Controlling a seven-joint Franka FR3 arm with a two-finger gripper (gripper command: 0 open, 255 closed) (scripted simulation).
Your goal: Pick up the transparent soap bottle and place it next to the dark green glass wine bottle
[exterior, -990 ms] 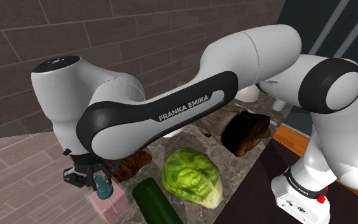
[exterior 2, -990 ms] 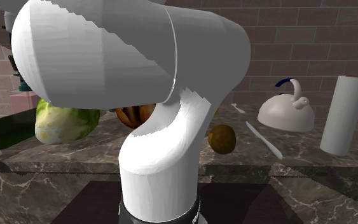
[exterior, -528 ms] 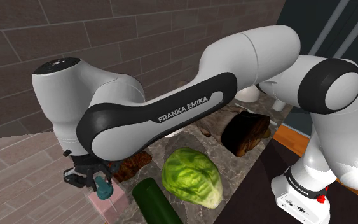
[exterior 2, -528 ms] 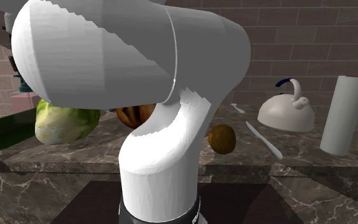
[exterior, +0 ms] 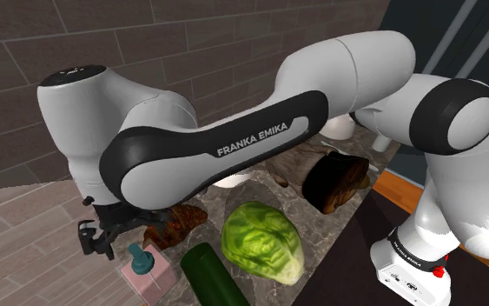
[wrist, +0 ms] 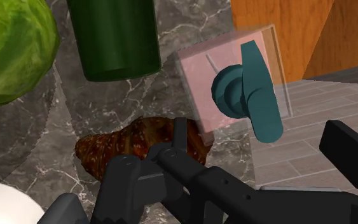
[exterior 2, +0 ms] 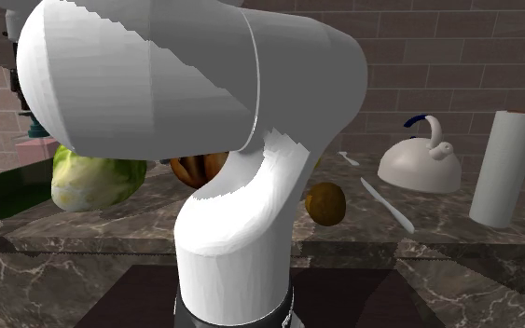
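At the counter's point(wrist: 75, 118) far-left edge in the shoulder view, soap bottle point(exterior: 149, 272) stands upright: pink see-through body, teal pump, just beside dark green bottle point(exterior: 214, 278). Gripper point(exterior: 96, 249) hovers left of it, fingers spread apart, gripping nothing.

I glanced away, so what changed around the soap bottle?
The black gripper let go of the see-through pinkish soap bottle with a teal pump and drew back toward the shoulder view's left, jaws open. That bottle and the dark green wine bottle beside it stayed put.

"franka emika" stands in white letters on the arm's black forearm band point(exterior: 260, 139).
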